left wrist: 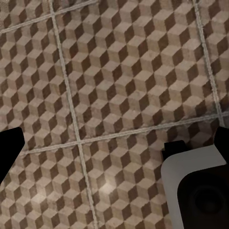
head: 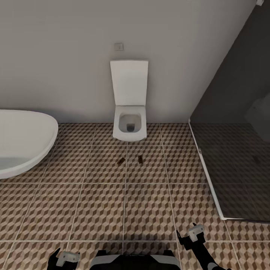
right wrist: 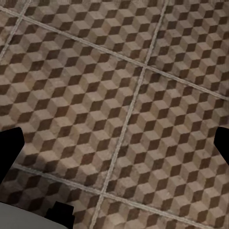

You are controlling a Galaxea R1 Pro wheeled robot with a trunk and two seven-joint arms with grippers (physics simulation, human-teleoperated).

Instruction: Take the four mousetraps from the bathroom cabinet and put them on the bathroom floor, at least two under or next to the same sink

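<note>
Wrist views — both jaws spread wide, empty, over bathroom floor (left wrist: 119, 71).

Soft, even light fills the room, with a faint shadow along the floor (head: 93, 202) under the bathtub (head: 22, 138). A dull highlight glows on the tiles in the left wrist view, and all pictures look slightly blurred.

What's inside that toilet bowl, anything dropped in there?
The toilet has its lid up against the wall, and the bowl looks bare white with a dark drain at the bottom. The two mousetraps lie on the bathroom floor in front of it.
</note>
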